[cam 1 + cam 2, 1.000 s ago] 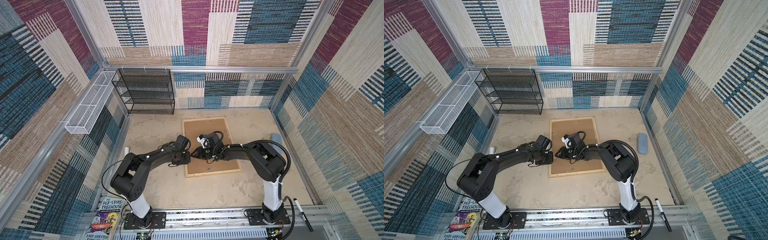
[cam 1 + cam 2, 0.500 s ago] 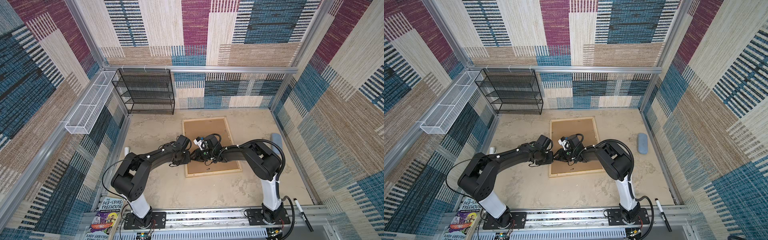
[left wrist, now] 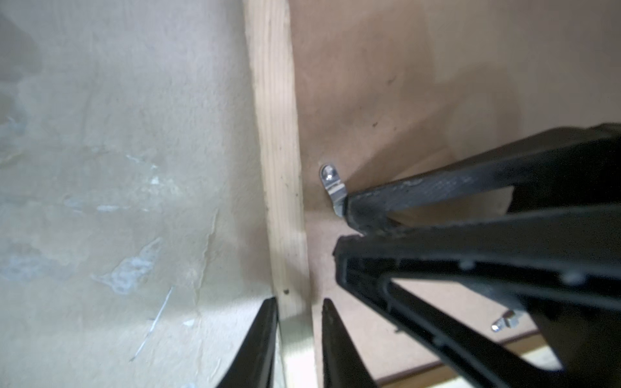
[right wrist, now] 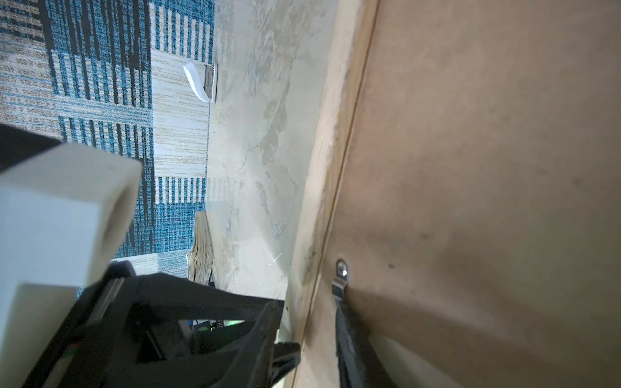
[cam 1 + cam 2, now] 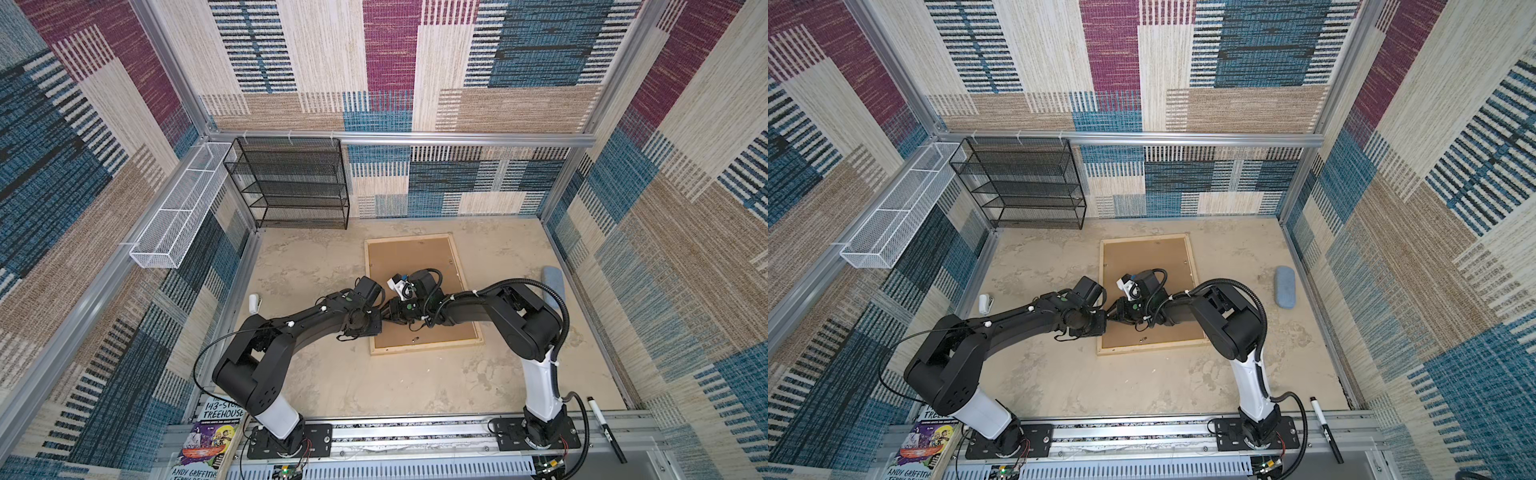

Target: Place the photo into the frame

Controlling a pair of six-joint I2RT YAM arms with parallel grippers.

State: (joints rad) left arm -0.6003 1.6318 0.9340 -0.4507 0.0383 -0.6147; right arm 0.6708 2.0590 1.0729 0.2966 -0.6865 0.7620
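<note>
Frame (image 5: 428, 346) lying back-up, bare table (image 5: 332, 374) showing round every edge. Left gripper (image 3: 299, 300) pinching its left rail, jaws narrow. Right gripper (image 3: 342, 225) hanging part-open, holding nothing, one fingertip (image 3: 356, 208) touching a metal tab (image 3: 331, 183).

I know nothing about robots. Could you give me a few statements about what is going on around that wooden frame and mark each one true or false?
1. The frame lies flat on the table with its brown back facing up. True.
2. The left fingers sit close on either side of the frame's wooden rail. True.
3. The photo lies on the table beside the frame. False: no photo shows in any view.
4. The black wire shelf holds a book. False: the book lies at the near left edge, by the left arm's base.
5. A right finger has its tip at a small metal clip on the brown back. True.
</note>
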